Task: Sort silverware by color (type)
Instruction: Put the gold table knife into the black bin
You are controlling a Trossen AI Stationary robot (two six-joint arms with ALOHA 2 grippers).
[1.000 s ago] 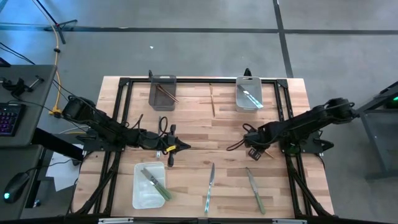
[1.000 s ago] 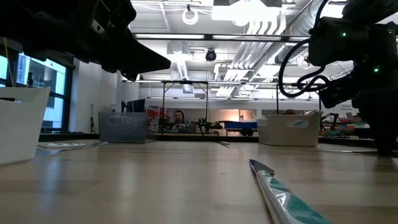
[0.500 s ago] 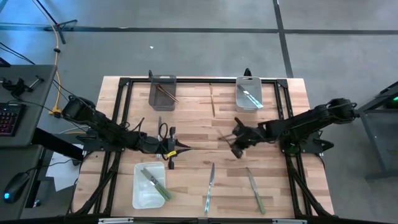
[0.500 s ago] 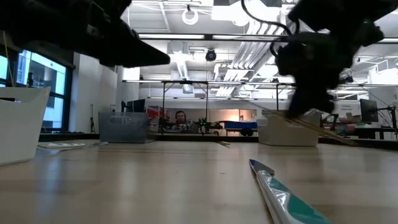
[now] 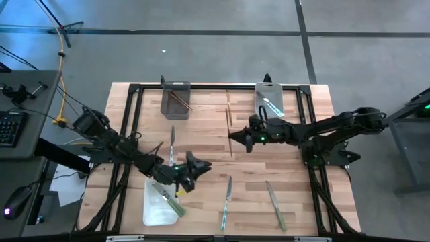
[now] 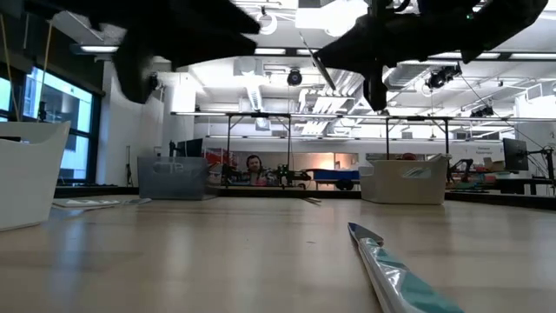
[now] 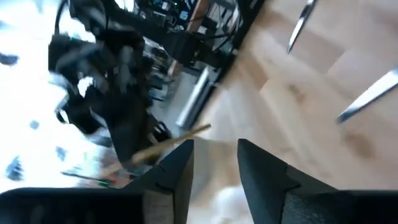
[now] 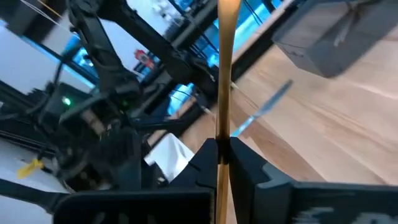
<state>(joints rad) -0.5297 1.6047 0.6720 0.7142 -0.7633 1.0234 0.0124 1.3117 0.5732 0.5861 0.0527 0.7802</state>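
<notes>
My right gripper (image 5: 242, 138) hovers over the middle of the table, shut on a thin brown stick (image 8: 224, 62). My left gripper (image 5: 197, 166) is open and empty above the table, beside the white bin (image 5: 149, 208) that holds one green-handled knife (image 5: 168, 199). The left wrist view shows its fingers apart (image 7: 214, 165) and the held stick farther off (image 7: 180, 138). On the table lie another brown stick (image 5: 228, 113), a silver utensil (image 5: 170, 143), a silver knife (image 5: 227, 200) and a green-handled knife (image 5: 275, 205). My right gripper pinches the brown stick between its two fingers (image 8: 221, 148). The stick runs crosswise, out to both sides of the fingers. It is lifted clear of the table. Which part of the stick sits in the hold is hidden by the fingers.
A grey bin (image 5: 175, 99) with a brown stick stands at the far left of the tabletop. A clear bin (image 5: 269, 101) with a pale utensil stands at the far right. A teal-handled utensil (image 6: 400, 278) lies close in the low view. Black frame rails run along the table's sides.
My right gripper has risen and gone toward the table's left edge and somewhat toward the far edge, carrying the brown stick clear of the table. My left gripper has gone toward the near edge and right, to the white bin's corner, uncovering a silver utensil on the table.
</notes>
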